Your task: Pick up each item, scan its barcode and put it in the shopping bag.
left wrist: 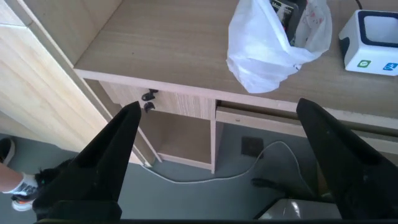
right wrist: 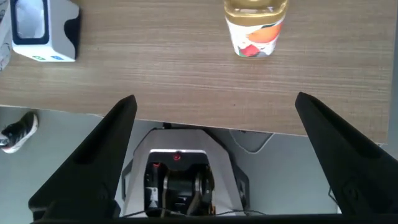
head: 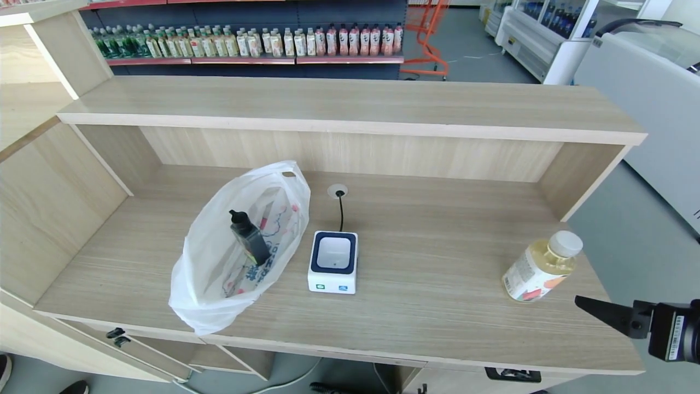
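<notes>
A juice bottle (head: pixel 541 267) with a white cap and pale yellow liquid stands at the counter's right end, also seen as the bottle (right wrist: pixel 255 25). My right gripper (head: pixel 596 311) hangs just off the counter's front right corner, short of the bottle; its fingers (right wrist: pixel 215 98) are spread wide and empty. The white shopping bag (head: pixel 240 246) lies open on the left with a dark bottle (head: pixel 250 238) inside. A white scanner (head: pixel 333 261) sits mid-counter. My left gripper (left wrist: pixel 219 106) is open and empty, out in front of the counter edge below the bag (left wrist: pixel 273 43).
The wooden counter (head: pixel 437 295) has a raised back shelf and side walls. A black cable (head: pixel 341 210) runs from the scanner to a hole behind it. A drawer (left wrist: pixel 261 115) and open cubbies sit under the front edge. Store shelves and freezers stand beyond.
</notes>
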Controlling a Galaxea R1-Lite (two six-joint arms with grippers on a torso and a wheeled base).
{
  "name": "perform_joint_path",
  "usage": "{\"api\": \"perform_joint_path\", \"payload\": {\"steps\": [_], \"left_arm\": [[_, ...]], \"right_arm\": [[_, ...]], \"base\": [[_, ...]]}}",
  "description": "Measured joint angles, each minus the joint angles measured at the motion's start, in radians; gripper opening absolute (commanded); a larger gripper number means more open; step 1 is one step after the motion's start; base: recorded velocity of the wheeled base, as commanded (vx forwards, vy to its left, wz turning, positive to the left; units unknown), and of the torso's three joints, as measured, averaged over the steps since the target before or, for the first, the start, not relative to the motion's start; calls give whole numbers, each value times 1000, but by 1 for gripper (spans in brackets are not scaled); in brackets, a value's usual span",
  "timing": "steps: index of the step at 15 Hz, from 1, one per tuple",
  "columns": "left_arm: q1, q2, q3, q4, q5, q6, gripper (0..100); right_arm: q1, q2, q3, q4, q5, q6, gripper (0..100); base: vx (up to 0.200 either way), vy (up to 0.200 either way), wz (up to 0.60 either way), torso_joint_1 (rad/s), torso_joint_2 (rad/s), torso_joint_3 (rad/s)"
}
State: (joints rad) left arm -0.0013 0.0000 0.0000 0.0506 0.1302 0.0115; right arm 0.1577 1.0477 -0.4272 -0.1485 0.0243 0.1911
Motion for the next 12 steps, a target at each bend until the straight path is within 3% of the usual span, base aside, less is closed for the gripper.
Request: {"api": "perform_joint_path", "payload": {"steps": [8,12], "left_arm": [[0,0,0,0,0,-2,100],[0,0,0,0,0,-2,100]], "right_arm": [[-5,61,10,20,-207,1,100],[-4,188,7,-96,-251,6,100]], "base": [[0,0,0,0,0,0],[0,0,0,0,0,0]]}}
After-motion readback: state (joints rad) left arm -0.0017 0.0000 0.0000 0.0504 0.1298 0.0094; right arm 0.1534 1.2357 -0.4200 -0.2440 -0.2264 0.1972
